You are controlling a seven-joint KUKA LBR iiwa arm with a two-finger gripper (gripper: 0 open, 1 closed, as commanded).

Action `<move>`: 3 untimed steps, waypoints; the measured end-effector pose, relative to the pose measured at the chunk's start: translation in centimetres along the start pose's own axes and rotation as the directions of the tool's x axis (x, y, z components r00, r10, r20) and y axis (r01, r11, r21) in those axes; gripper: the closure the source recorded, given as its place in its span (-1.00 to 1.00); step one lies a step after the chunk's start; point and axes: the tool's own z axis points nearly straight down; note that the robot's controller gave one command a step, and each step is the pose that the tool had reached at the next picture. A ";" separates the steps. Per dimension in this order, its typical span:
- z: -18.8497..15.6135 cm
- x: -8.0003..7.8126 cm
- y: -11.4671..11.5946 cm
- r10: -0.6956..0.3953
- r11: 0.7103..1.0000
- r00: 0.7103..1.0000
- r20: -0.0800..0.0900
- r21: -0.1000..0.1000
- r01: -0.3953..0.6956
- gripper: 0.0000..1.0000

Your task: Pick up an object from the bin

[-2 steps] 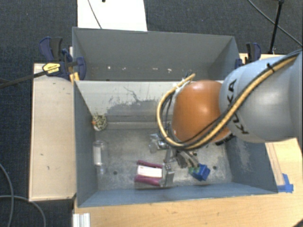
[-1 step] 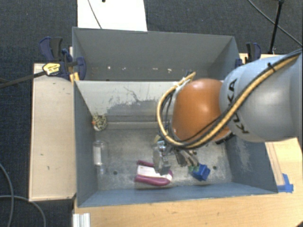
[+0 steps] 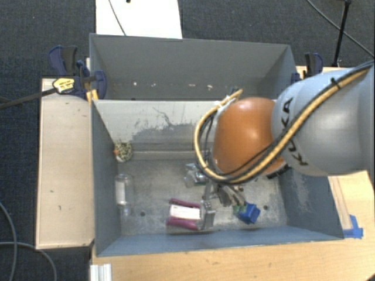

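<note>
The arm's orange cover bulges over the middle of the bin, hiding much of the gripper below it; I cannot tell whether the gripper is spread or pressed together. Its tip stands at the right end of a flat pink-and-white box lying near the front wall. A blue piece lies just to the right.

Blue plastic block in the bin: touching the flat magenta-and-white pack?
Apart. The camera view shows bare grey bin floor between the blue plastic block and the flat magenta-and-white pack.
</note>
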 end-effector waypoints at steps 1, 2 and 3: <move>8.7 -0.5 0.4 -0.007 1.000 1.000 0.003 -0.001 0.007 -1.00; 8.5 -0.4 0.4 -0.005 1.000 1.000 0.001 0.000 0.005 1.00; 8.5 -2.4 6.8 -0.372 0.928 0.928 0.003 -0.002 0.372 1.00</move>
